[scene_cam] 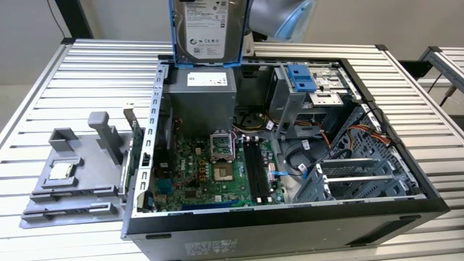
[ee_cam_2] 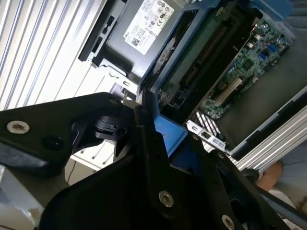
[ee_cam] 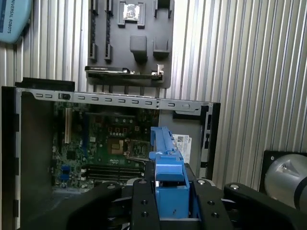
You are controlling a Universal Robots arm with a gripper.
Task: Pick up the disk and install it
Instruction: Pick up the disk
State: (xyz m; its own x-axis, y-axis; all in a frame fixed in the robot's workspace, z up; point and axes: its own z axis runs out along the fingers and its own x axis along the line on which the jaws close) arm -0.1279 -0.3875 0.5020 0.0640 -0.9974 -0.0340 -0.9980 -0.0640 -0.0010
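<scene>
The disk (scene_cam: 206, 30), a silver drive with a white label in a blue rail frame, hangs upright above the back edge of the open computer case (scene_cam: 290, 217), over the grey power-supply box (scene_cam: 203, 92). In the first wrist view my gripper (ee_cam: 172, 203) is shut on the disk's blue rail (ee_cam: 167, 165), with black fingers (ee_cam: 143, 201) on either side. The second wrist view shows the gripper (ee_cam_2: 160, 158) clamped on the blue frame (ee_cam_2: 172, 134), and the disk's underside (ee_cam_2: 201, 57) stretches away from it.
Inside the case lie the motherboard (scene_cam: 217, 168), a drive bay with a blue latch (scene_cam: 301, 79) and cable bundles (scene_cam: 362, 133). On the slatted table (scene_cam: 87, 70), a grey fixture tray (scene_cam: 73, 185) at the exterior view's left holds a small square chip (scene_cam: 60, 171).
</scene>
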